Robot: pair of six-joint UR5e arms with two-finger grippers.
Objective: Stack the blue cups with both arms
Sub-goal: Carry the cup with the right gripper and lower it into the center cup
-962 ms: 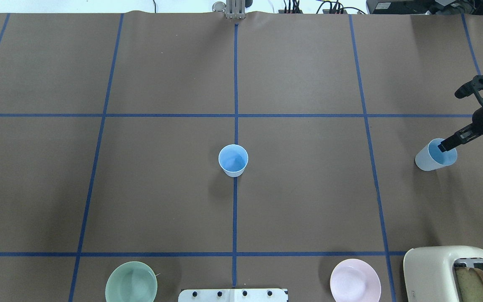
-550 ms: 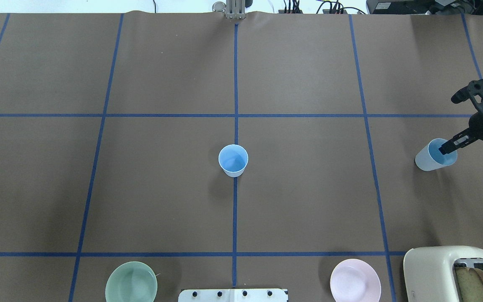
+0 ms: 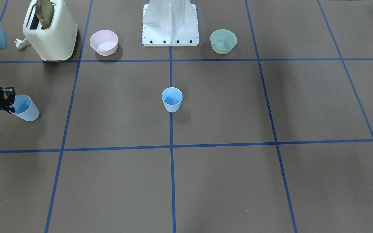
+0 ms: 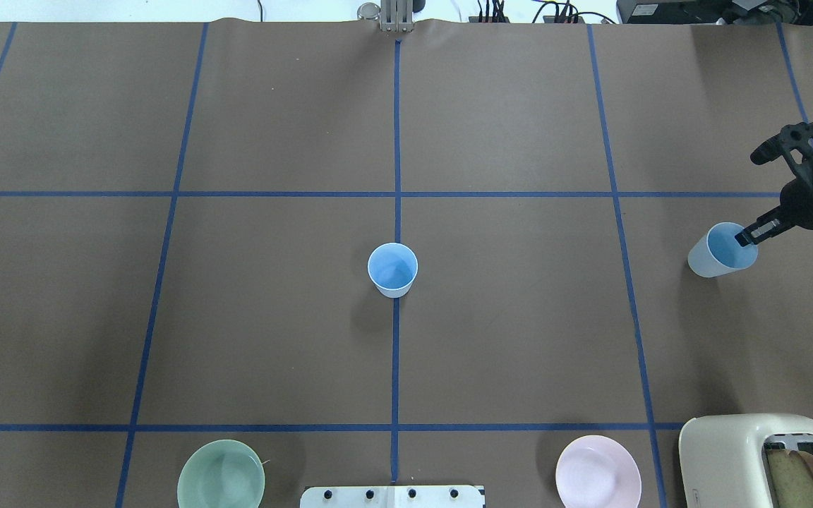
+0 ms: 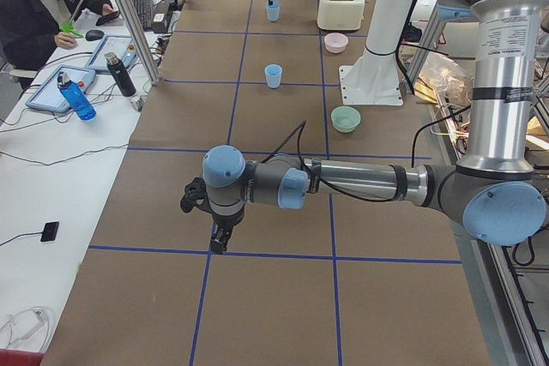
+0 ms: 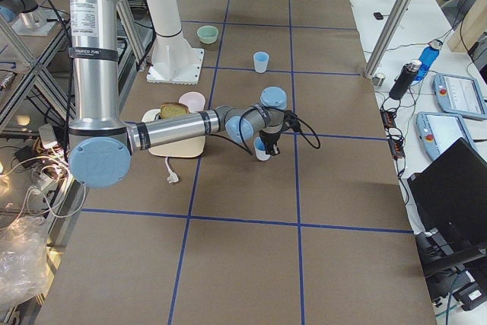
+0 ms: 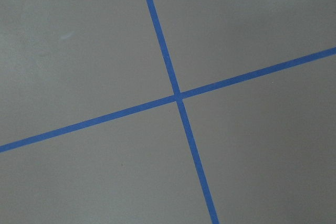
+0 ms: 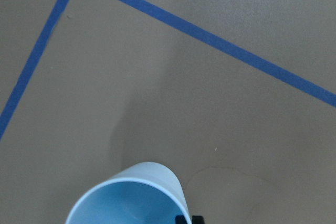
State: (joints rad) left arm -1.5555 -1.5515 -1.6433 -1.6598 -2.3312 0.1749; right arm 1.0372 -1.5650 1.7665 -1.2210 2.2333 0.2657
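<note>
The right gripper (image 4: 747, 240) pinches the rim of the held blue cup (image 4: 718, 252) at the table's (image 4: 519, 353) right-hand edge. One black finger sits inside the mouth against the wall. The other finger is hidden behind the rim, so the pinch looks closed on the wall, though the outer pad is not plainly seen. This cup leans, with its mouth turned toward the gripper and its base pointing toward the table's middle. Its pale blue outside and brighter blue inside both show. Whether its base touches the brown paper cannot be told.

The middle blue cup (image 4: 392, 269) stands upright on the central blue tape line, well apart from the held one, with its blue bottom in plain sight.

Near the robot's base stand a pink bowl (image 3: 104, 42) and a green bowl (image 3: 223, 41), one on each side of the white pedestal (image 3: 171, 22). Beside the pink bowl is a cream toaster (image 3: 55, 38) with a slice of bread (image 3: 44, 9) upright in one slot.

The left gripper (image 5: 220, 242) hangs over a crossing of tape lines far from both cups. From that side view I cannot tell how its claw stands.
</note>
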